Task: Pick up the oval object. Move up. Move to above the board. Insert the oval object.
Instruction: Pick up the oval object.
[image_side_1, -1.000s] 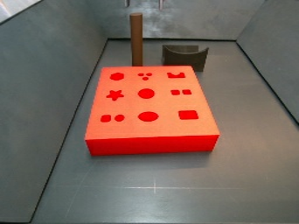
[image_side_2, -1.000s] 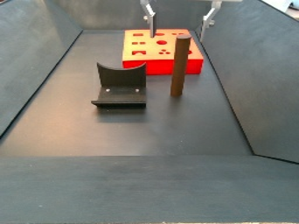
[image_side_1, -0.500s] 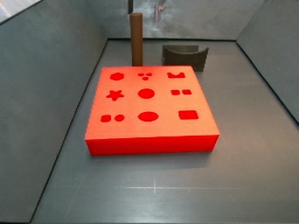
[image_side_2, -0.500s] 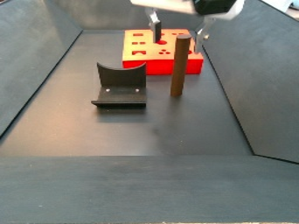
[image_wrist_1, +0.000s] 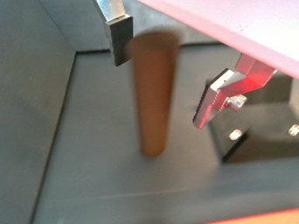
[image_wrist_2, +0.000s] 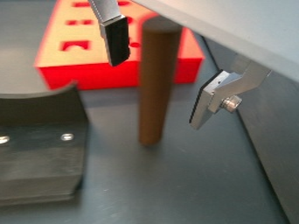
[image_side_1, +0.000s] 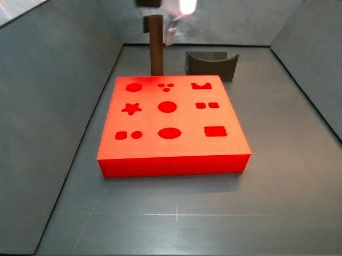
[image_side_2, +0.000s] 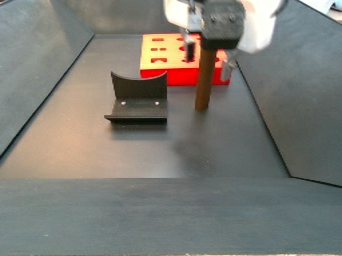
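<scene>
Standing upright, oval object (image_wrist_2: 158, 83) between gripper (image_wrist_2: 163, 74) fingers.

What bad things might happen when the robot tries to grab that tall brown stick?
The gripper is open around the top of the oval object, with gaps on both sides. One finger may touch first and tip the upright peg. A grip this near the top might let it swing or slip. If it falls, it could hit the fixture or the board close by.

Even, soft light with faint shadows; the peg looks blurred in both wrist views, and the side views are slightly grainy.
</scene>
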